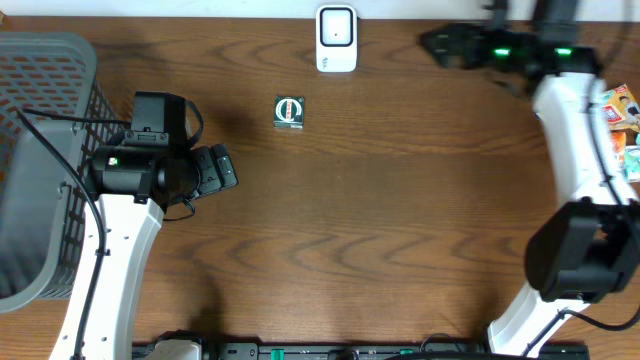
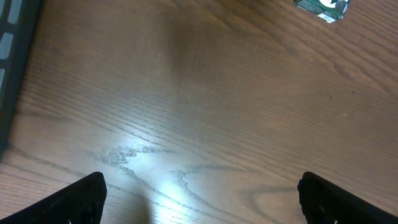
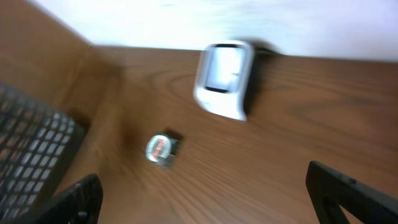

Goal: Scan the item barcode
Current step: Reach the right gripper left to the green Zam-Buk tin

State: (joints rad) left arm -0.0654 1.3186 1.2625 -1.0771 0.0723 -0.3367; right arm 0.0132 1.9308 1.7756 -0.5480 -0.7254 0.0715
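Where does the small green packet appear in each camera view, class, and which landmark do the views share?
Overhead: small green packet upper middle, below-left of the white scanner.
Left wrist: top right corner, partly cut off.
Right wrist: left of centre, lower half, blurred.
Shared landmark: grey basket, at the left edge of all three views.
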